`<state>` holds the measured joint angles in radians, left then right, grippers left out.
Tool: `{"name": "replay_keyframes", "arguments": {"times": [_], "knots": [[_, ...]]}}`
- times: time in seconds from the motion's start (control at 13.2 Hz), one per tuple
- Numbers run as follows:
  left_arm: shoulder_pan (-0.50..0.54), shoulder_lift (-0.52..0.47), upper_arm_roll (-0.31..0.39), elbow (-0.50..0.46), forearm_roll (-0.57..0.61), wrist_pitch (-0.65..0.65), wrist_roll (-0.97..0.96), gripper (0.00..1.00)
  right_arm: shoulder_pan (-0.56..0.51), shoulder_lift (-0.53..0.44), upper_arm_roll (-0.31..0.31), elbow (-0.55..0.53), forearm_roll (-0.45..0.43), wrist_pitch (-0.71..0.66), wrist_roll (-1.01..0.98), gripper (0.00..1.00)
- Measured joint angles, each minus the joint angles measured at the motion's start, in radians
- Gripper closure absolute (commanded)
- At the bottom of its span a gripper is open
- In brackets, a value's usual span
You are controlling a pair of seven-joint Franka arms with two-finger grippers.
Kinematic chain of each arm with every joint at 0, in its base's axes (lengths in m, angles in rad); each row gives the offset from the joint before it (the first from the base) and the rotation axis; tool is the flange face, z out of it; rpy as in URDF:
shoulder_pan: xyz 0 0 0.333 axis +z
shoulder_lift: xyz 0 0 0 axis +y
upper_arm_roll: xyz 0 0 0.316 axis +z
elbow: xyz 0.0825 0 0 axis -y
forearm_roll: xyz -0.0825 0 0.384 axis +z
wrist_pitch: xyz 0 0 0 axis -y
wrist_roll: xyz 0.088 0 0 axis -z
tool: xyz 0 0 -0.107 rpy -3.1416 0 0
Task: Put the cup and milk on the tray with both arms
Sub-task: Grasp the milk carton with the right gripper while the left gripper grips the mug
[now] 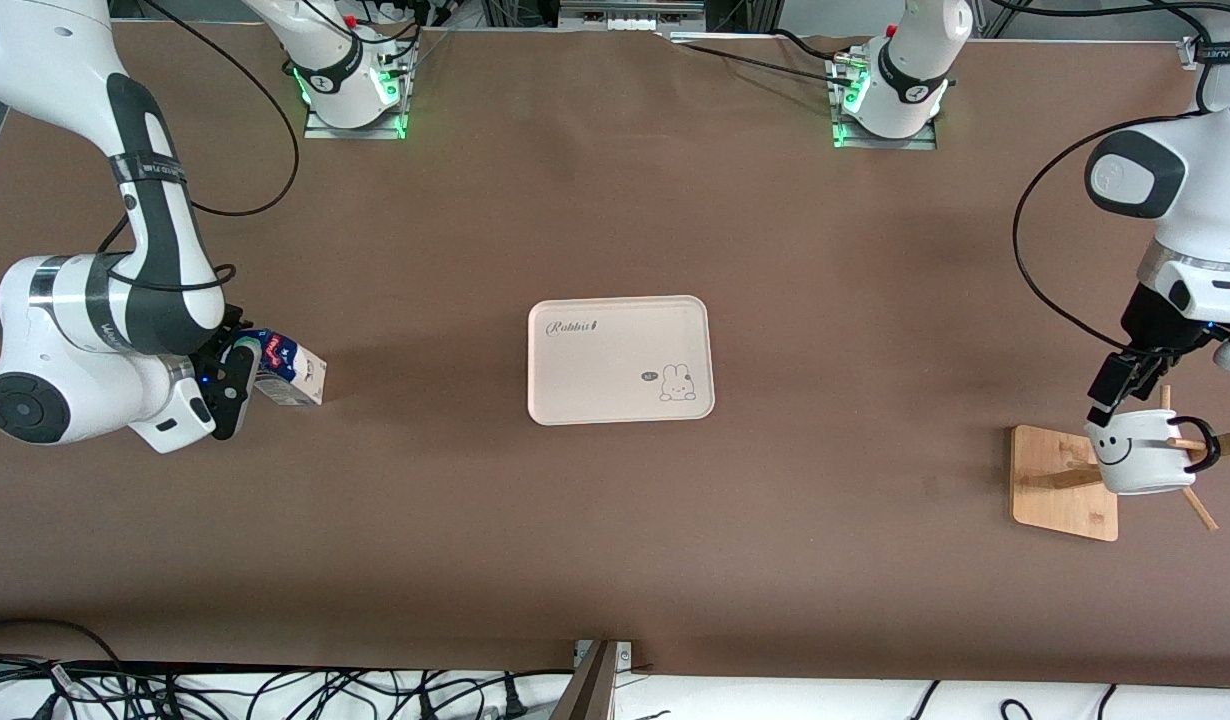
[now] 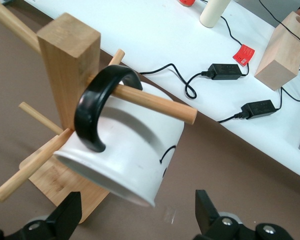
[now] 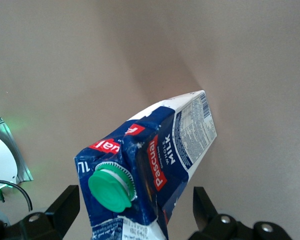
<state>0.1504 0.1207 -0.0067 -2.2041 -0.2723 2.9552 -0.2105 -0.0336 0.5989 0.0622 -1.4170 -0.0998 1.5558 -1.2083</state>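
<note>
The milk (image 1: 290, 370) stands on the brown table toward the right arm's end. My right gripper (image 1: 237, 385) is open around its top; in the right wrist view the green-capped milk (image 3: 155, 160) sits between the spread fingers (image 3: 65, 207) of the gripper (image 3: 135, 210). The cup (image 1: 1140, 452) hangs by its black handle (image 2: 97, 107) on a peg of a bamboo rack. My left gripper (image 1: 1125, 392) is open just above it. In the left wrist view the gripper (image 2: 137, 217) is at the rim of the cup (image 2: 132, 150). The tray (image 1: 620, 360) lies empty mid-table.
The bamboo rack has a square base (image 1: 1060, 480), an upright post (image 2: 70, 65) and several pegs sticking out. A white bench with power adapters (image 2: 225, 71) and a wooden block (image 2: 282, 50) lies past the table edge. Cables run along the table's near edge (image 1: 275, 690).
</note>
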Motion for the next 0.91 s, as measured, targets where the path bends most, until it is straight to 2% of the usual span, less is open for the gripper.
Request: {"name": "replay_keyframes", "arguments": {"times": [0.15, 0.23, 0.3, 0.45, 0.61, 0.76, 0.91], "knots": [[-0.003, 0.021, -0.002, 0.028, -0.032, 0.0, 0.0, 0.0, 0.0, 0.0, 0.001, -0.003, 0.003, -0.004, -0.004, 0.0], [-0.004, 0.029, -0.002, 0.037, -0.042, 0.0, 0.0, 0.07, 0.0, 0.0, 0.001, -0.011, 0.014, -0.007, -0.006, 0.0], [-0.004, 0.033, -0.003, 0.042, -0.049, 0.0, -0.002, 0.26, 0.001, 0.0, 0.002, -0.022, 0.031, -0.008, -0.006, 0.0], [-0.004, 0.035, -0.003, 0.047, -0.068, 0.0, -0.003, 0.42, 0.001, 0.001, 0.002, -0.047, 0.043, -0.005, -0.007, 0.0], [-0.004, 0.037, -0.003, 0.048, -0.075, -0.001, -0.005, 0.67, 0.001, 0.001, 0.002, -0.061, 0.044, 0.001, -0.008, 0.0], [-0.004, 0.04, -0.003, 0.051, -0.091, -0.001, -0.006, 0.68, 0.0, 0.001, 0.002, -0.063, 0.044, 0.002, -0.009, 0.0], [-0.004, 0.042, -0.006, 0.054, -0.108, -0.001, -0.007, 0.81, -0.004, 0.001, 0.0, -0.063, 0.044, 0.004, -0.012, 0.0]]}}
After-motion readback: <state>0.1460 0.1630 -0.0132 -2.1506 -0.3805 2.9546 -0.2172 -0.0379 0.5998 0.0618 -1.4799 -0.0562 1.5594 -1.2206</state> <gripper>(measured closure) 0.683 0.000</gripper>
